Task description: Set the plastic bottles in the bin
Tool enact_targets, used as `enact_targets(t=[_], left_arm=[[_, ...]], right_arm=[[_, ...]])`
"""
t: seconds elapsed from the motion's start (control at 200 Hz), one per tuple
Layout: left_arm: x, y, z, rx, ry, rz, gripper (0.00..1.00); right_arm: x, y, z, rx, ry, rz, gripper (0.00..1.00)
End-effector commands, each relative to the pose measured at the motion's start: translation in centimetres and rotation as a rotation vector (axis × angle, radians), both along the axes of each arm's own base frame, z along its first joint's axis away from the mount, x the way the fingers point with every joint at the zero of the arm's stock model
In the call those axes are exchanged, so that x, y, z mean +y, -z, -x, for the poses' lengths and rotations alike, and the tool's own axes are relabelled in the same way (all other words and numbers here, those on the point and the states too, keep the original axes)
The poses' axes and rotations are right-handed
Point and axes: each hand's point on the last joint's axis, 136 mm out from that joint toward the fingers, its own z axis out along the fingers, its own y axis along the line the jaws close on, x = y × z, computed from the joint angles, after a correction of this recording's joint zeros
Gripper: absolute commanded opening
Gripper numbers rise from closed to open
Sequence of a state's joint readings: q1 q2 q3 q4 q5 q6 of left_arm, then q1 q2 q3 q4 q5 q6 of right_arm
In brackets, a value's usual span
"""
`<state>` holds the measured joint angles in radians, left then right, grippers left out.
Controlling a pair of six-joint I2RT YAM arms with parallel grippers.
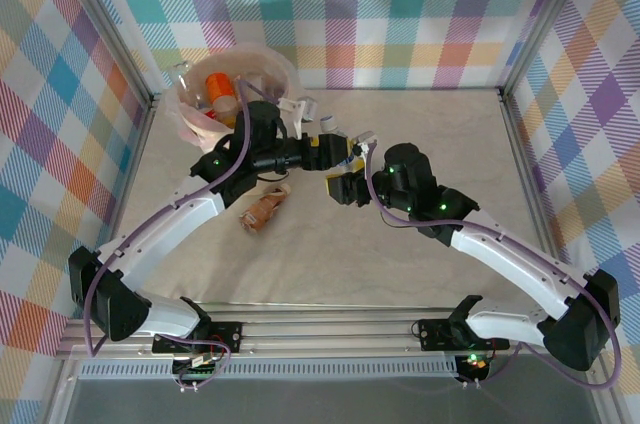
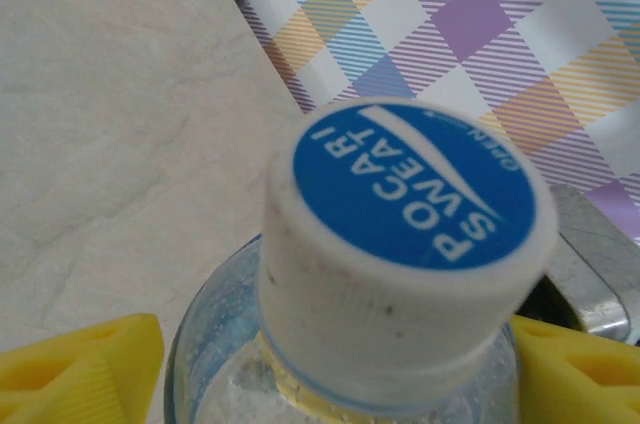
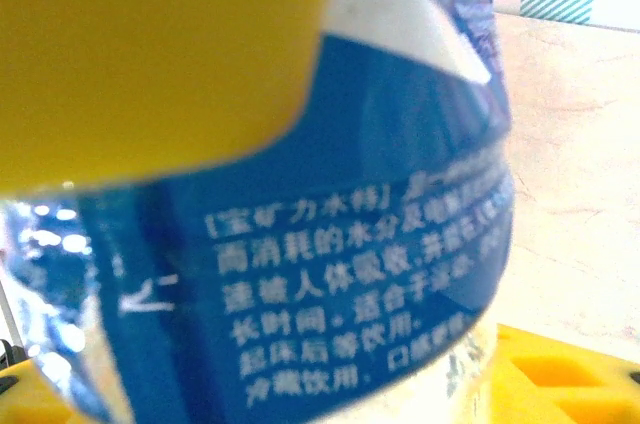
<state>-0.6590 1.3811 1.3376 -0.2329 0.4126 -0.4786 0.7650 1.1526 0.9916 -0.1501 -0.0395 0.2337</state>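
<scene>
Right gripper (image 3: 400, 244) clamps the blue-labelled bottle (image 2: 400, 274); left gripper (image 2: 335, 369) straddles its neck — whether it grips cannot be told. Releasing early risks a drop onto the bench (image 2: 120, 144).

The bin (image 1: 182, 94) is a big round cream bucket with a clear bag liner, up in the upper left of the top view. There's an orange-labelled bottle (image 1: 218, 86) inside. A crushed brown bottle (image 1: 265, 210) lies on its side left of centre. The Pocari Sweat bottle (image 2: 405, 234) is clear, with a white cap and a blue label (image 3: 380, 244).
</scene>
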Motion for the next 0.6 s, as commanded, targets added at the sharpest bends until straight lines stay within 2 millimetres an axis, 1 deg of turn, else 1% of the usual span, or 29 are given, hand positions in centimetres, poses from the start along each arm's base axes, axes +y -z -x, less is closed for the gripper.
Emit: enact_targets(t=[0.0,0.04,0.14,0.32,0.355,0.41,0.54,0.57,0.595], left_arm=[[-0.8,-1.6,0.7,-0.035,0.041,0.030,0.78],[-0.9,-1.5,0.8,-0.031,0.046,0.030,0.77],[-1.1,-1.3,0.9,-0.024,0.056,0.033,0.67],[-1.1,-1.4,0.9,-0.025,0.053,0.038,0.44],[-1.0,-1.3,0.8,-0.024,0.045,0.037,0.40],[-0.7,-1.5,0.7,-0.032,0.032,0.034,0.39],[0.3,-1.8,0.1,-0.064,-0.026,-0.002,0.37],[0.6,-2.1,0.0,-0.076,-0.043,-0.014,0.37],[0.9,-2.4,-0.2,-0.093,-0.056,-0.025,0.37]], right_arm=[[0.2,-2.7,0.0,-0.042,-0.003,-0.082,0.61],[0.3,-2.7,0.0,-0.040,-0.003,-0.087,0.61],[0.5,-3.0,-0.1,-0.039,-0.004,-0.102,0.62],[0.5,-2.9,-0.3,-0.035,0.004,-0.103,0.68],[0.5,-2.9,-0.3,-0.034,0.005,-0.101,0.71],[0.4,-2.8,-0.4,-0.030,0.007,-0.099,0.77],[0.3,-2.5,-0.2,-0.016,0.009,-0.083,0.97],[0.1,-2.5,-0.1,-0.013,0.012,-0.079,1.00],[0.0,-2.4,-0.1,-0.008,0.015,-0.073,1.00]])
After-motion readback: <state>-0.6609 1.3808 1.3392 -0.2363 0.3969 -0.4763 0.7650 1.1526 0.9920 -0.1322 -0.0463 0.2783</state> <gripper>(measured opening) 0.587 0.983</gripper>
